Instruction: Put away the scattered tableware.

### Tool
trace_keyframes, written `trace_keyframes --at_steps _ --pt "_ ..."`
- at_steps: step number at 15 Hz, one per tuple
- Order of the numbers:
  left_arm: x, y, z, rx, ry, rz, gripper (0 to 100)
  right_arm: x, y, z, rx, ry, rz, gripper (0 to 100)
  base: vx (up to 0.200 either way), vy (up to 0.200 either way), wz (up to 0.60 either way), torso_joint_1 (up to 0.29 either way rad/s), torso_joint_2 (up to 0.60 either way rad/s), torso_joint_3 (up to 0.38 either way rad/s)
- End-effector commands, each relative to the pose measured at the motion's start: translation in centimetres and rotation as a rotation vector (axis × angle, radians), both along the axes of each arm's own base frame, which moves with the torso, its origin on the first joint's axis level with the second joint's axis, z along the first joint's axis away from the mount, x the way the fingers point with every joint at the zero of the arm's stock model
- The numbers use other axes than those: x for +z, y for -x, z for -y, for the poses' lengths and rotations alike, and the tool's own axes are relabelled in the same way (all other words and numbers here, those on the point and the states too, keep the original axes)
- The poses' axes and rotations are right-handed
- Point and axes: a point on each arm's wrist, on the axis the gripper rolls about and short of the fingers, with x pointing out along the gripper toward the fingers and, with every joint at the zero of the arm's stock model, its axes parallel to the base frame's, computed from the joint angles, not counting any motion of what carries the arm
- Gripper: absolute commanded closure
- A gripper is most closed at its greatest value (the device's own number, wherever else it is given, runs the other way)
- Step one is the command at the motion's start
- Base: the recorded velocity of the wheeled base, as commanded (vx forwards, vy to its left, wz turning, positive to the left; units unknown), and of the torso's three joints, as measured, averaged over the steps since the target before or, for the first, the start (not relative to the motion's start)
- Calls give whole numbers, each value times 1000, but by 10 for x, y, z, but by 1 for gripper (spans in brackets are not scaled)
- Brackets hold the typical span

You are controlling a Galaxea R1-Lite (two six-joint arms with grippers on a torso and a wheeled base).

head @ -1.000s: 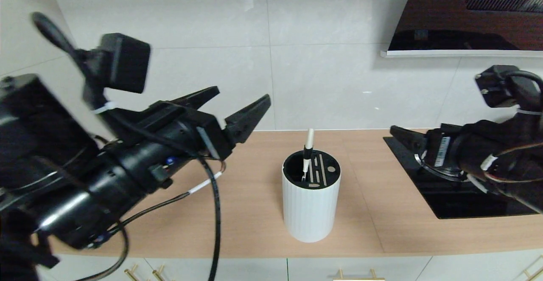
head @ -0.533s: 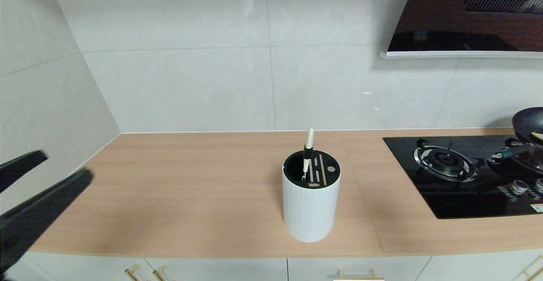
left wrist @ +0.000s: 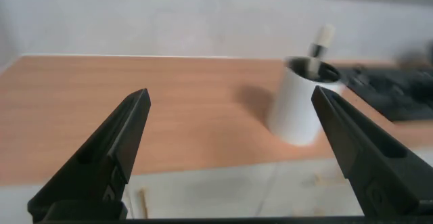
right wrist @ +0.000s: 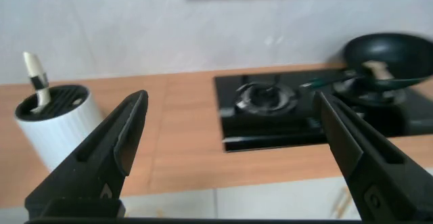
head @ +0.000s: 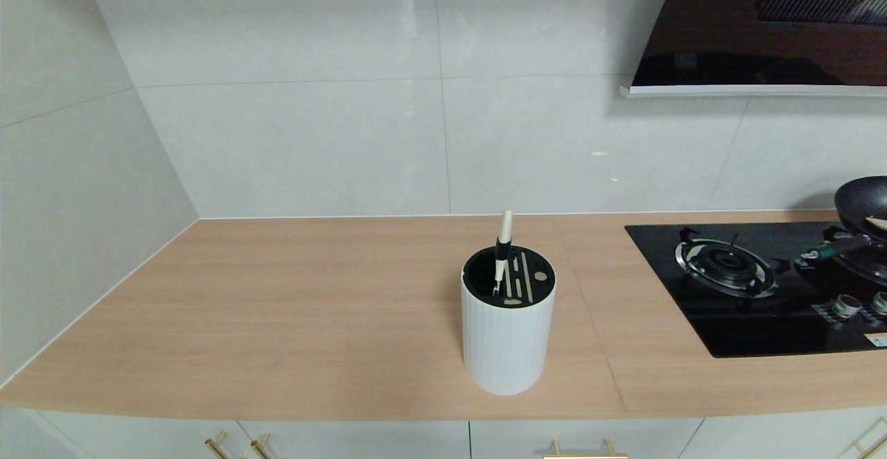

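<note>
Right gripper fingers apart; holder, stove beyond.

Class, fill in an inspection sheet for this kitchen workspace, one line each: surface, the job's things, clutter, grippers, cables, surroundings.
Surface: wooden countertop, level.
Job's things: white utensil holder stands upright near the front edge; one cream-handled utensil stands in it, handle up.
Clutter: nothing seen.
Grippers: left gripper and right gripper, jaws wide open, holding nothing.
Cables: nothing seen.
Surroundings: gas hob to the right with a black pan on it, range hood above, tiled wall behind.
</note>
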Motion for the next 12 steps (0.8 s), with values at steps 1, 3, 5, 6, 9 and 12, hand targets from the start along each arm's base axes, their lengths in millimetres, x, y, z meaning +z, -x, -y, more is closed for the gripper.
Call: trace_keyframes --at_steps 1,3,5,6,9,12 --pt "-10 2 2 69 19 29 0 -17 25 -4 -71 0 105 0 0 0 0 0 0 0" --pt "-28 8 6 83 5 68 0 -34 20 -5 -93 4 66 0 0 0 0 0 0 0" --pt "-52 -4 6 105 -3 0 0 -49 10 -5 -104 0 7 0 0 0 0 0 0 0" --pt "-71 -12 6 115 -36 -32 0 -65 1 -5 -103 5 -50 0 0 0 0 0 0 0" --pt "-79 -13 5 174 -147 -107 0 -102 -21 -5 -80 12 -70 0 0 0 0 0 0 0" --pt "-82 -12 4 179 -195 -128 0 -111 -25 -8 42 16 -88 0 0 0 0 0 0 0"
